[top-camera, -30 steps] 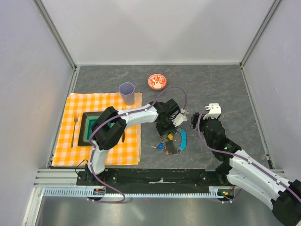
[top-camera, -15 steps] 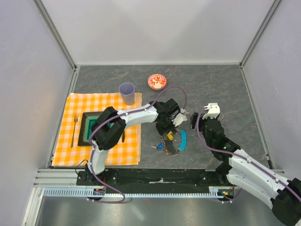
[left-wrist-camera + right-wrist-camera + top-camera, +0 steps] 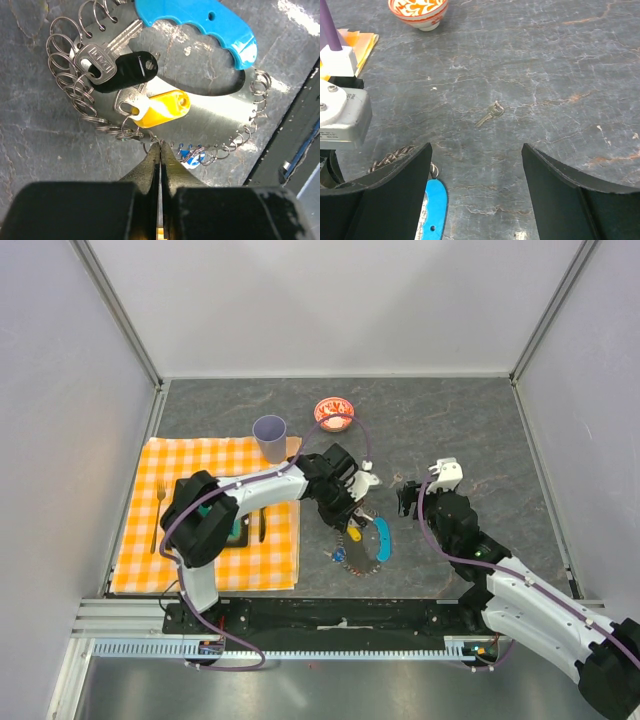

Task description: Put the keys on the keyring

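Observation:
The keyring (image 3: 235,87), a grey metal plate strung with many small rings and a light-blue crescent (image 3: 200,25), lies flat on the dark table; it also shows in the top view (image 3: 362,543). A black-tagged key (image 3: 125,67) and a yellow-tagged key (image 3: 160,107) lie on the plate, and a blue tag (image 3: 192,155) peeks out at its near rim. My left gripper (image 3: 160,145) is shut, its tips pinching that near rim. My right gripper (image 3: 476,147) is open and empty, above the table to the right of the ring. A bare silvery key (image 3: 490,114) lies loose ahead of it.
A red patterned bowl (image 3: 333,413) and a purple cup (image 3: 270,437) stand behind the ring. An orange checked cloth (image 3: 160,465) at the left bears a green dish (image 3: 190,510), a fork (image 3: 158,515) and a knife (image 3: 262,525). Walls enclose the table.
My left arm has swung left, and the keyring with its keys has shifted slightly left with it. My right gripper has barely moved.

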You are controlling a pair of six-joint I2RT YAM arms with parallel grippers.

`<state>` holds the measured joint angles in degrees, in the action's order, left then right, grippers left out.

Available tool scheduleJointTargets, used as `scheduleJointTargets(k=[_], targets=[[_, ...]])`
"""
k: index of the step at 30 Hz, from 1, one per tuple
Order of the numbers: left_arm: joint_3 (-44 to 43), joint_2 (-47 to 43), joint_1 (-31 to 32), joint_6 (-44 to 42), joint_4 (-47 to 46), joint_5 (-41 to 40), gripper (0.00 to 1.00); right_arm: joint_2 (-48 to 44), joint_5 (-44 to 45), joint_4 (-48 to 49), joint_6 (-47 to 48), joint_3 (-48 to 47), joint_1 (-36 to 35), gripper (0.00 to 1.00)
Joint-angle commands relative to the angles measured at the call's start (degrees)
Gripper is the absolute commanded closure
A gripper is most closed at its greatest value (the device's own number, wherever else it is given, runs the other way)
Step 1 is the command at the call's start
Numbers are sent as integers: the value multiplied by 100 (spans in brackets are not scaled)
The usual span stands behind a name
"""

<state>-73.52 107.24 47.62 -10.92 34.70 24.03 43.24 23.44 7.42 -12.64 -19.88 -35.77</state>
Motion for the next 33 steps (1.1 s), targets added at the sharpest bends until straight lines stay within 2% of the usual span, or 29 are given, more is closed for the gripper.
scheduleJointTargets(k=[1,7,8,12,18,21,29,33], targets=[[355,-528,-59,441,-490,602,98,79,-533,391,78,19,9,20],[1224,-1117,-209,661,-1710,778,98,105,-1436,725,17,98,9,20],[1382,-1231,-244,739,-2243,892,98,105,-1595,761,8,124,9,20],[2199,-1872,-375,977,-3439,1042,98,88,-2229,875,-54,177,9,21],[2753,-2277,-437,1039,-4681,1209,98,70,-3213,1208,-133,326,9,22],[3009,-2436,-455,1329,-5367,1235,98,175,-3556,1551,-185,449,9,23],[3537,-2857,-455,1874,-6852,929,98,457,-3839,2606,-344,836,9,30],[3765,-3042,-464,2067,-7310,866,98,483,-3777,2913,-440,959,9,38]])
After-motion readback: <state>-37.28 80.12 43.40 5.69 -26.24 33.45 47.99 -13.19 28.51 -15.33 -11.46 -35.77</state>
